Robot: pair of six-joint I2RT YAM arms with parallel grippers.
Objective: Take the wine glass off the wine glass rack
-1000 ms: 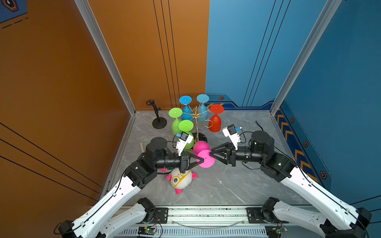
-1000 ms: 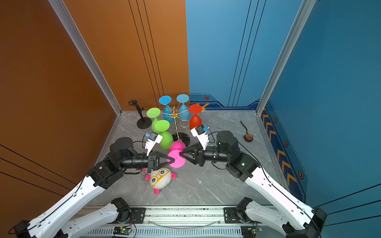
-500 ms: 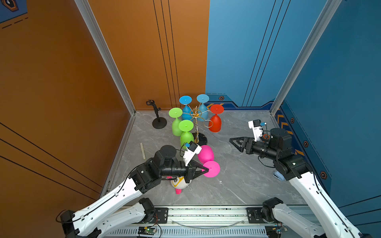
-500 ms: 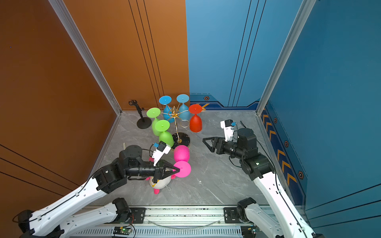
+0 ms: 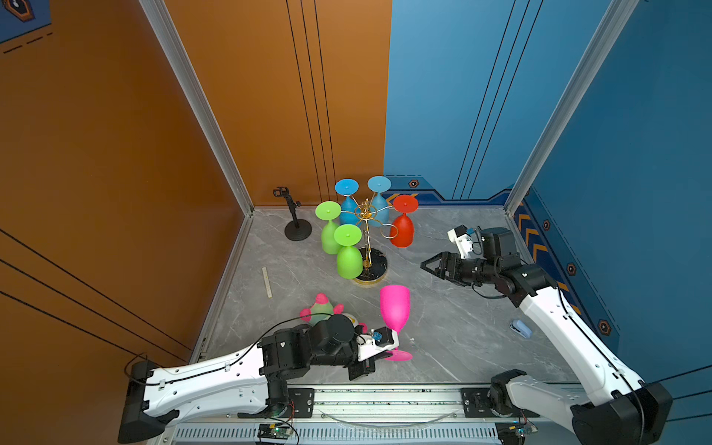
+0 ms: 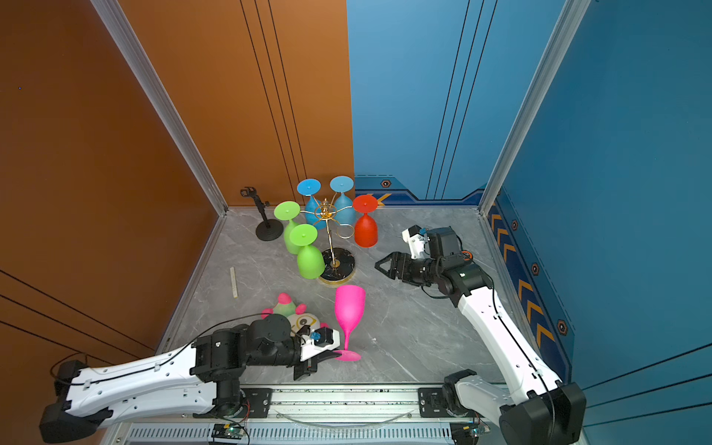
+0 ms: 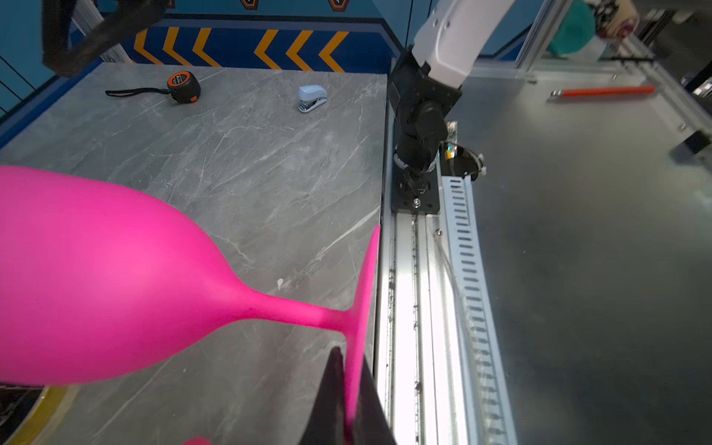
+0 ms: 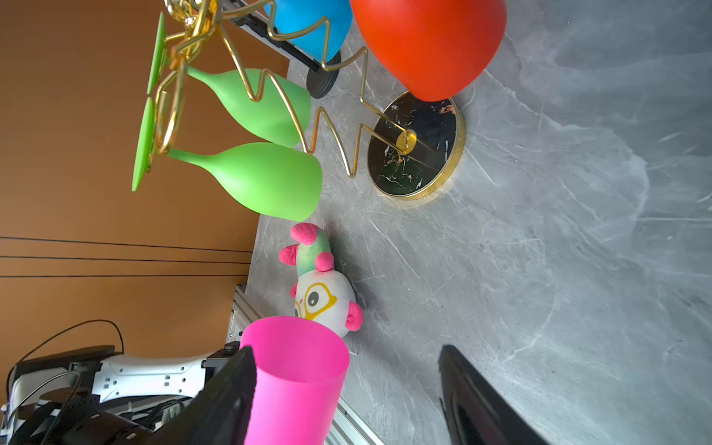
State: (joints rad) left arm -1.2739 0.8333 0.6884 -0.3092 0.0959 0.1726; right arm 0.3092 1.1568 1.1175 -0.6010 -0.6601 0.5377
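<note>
The pink wine glass (image 5: 394, 308) has swung upright and come forward, clear of the rack (image 5: 366, 235). Its foot is pinched in the closed left end effector (image 5: 385, 355), near the front edge of the tabletop (image 5: 462, 339). The right end effector (image 5: 425, 266) has withdrawn, jaws spread and empty. Removal looks done; release remains.

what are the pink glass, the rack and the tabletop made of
Pink glass: probably plastic or coated glass; opaque, matte, soft sheen only.
Rack: thin metal wire, polished gold finish with bright glints; base looks like black marble with white veins, possibly imitation.
Tabletop: grey veined stone or stone-look laminate, smooth, low gloss.
</note>
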